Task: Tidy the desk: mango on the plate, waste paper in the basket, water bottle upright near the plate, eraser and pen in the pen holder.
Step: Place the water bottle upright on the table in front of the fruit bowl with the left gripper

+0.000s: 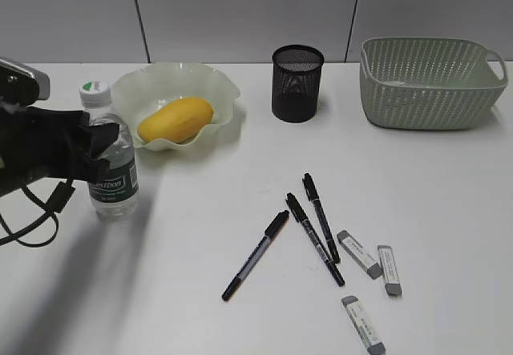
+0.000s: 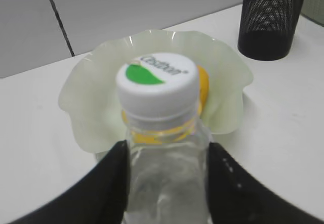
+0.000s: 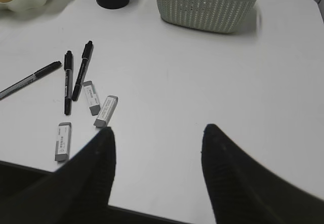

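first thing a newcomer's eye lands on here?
Probably the left gripper, its jaws on either side of the upright bottle beside the plate, where the mango already lies. Next, the loose scatter at front centre: three pens and three erasers on the desk, with the pen holder and basket at the back.

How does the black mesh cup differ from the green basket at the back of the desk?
The cup is black, round and narrow; the basket is pale green, rectangular and much wider. The cup's wall is fine wire mesh, the basket's a woven-look pattern with handle cut-outs. Both stand upright, open at the top, with nothing visible inside from these views.
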Available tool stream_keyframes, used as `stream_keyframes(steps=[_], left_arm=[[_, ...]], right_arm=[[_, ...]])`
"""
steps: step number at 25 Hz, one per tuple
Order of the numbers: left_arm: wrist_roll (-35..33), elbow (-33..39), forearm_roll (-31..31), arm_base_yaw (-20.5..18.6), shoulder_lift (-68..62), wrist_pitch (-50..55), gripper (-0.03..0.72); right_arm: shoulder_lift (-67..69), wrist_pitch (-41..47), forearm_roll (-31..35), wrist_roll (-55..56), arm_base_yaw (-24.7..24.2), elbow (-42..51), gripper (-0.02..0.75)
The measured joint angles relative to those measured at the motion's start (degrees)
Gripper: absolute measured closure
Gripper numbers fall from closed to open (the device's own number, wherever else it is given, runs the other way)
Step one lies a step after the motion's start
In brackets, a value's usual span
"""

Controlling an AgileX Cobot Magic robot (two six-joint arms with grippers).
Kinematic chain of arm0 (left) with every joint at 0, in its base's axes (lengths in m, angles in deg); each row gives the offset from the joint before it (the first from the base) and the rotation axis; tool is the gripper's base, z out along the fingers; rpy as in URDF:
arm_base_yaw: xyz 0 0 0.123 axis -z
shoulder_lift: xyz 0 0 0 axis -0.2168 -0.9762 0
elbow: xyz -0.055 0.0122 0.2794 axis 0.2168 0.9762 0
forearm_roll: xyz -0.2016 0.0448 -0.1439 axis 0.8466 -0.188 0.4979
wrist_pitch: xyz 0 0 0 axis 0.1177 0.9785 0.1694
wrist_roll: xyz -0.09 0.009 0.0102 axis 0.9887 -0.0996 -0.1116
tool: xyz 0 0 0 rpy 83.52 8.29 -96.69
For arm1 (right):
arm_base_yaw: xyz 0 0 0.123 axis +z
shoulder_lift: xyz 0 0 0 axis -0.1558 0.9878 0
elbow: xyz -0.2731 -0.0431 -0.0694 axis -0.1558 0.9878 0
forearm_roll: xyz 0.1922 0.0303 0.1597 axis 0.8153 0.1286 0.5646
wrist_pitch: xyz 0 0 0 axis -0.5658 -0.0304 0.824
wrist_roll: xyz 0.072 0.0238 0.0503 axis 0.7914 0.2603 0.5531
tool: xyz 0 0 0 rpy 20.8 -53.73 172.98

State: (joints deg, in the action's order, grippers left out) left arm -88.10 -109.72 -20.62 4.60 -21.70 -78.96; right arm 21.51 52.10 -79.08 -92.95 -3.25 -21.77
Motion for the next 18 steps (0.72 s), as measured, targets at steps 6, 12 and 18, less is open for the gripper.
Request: stream_keyframes(steps=[6,12,18], left_arm=[[-0.05,0.90,-0.01,0.00,-0.17,-4.08,0.189],[-0.05,0.90,-0.06,0.00,3.88,-6.90,0.104],[7.16,-1.07,-0.18,0.00,17.47,10.19,0.099]], right_arm=[[0.00,0.00,0.00,0.00,0.00,0.00,0.305],[0.00,0.00,0.00,0.00,0.00,0.00,0.307],[0.00,0.00,0.00,0.02,0.00,0.00,0.311]])
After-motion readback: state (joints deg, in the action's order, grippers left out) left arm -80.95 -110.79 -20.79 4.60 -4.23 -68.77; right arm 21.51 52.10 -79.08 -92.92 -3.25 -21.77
